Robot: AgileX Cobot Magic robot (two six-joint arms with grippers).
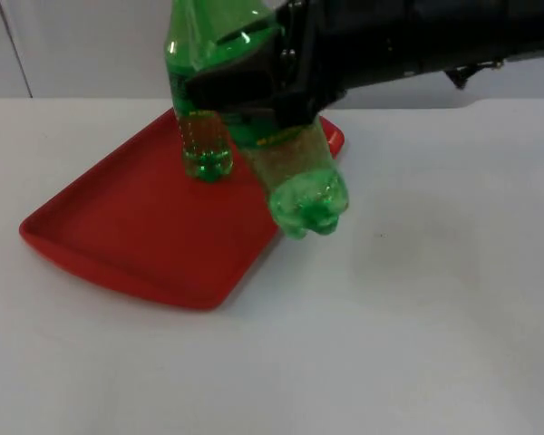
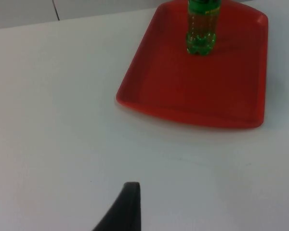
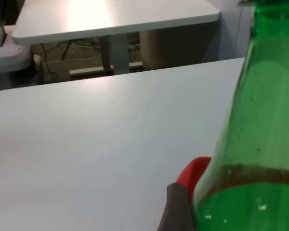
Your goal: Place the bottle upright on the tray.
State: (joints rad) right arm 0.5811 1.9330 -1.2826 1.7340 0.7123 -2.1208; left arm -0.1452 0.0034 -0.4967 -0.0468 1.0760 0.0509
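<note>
A red tray [image 1: 136, 227] lies on the white table, left of centre. One green bottle [image 1: 204, 149] stands upright on its far part, also seen in the left wrist view as the upright bottle [image 2: 201, 29] on the tray [image 2: 207, 96]. My right gripper [image 1: 254, 86] is shut on a second green bottle [image 1: 299, 172], held tilted in the air with its base over the tray's right edge. In the right wrist view this held bottle [image 3: 260, 144] rises beside a fingertip [image 3: 176, 209], with a bit of the tray [image 3: 195, 173] behind. The left gripper's fingertip [image 2: 125, 207] hovers over bare table, away from the tray; that arm waits.
White table [image 1: 435, 299] stretches to the right of and in front of the tray. A grey partition wall [image 1: 72, 45] closes the far edge. Another table [image 3: 111, 19] stands beyond in the right wrist view.
</note>
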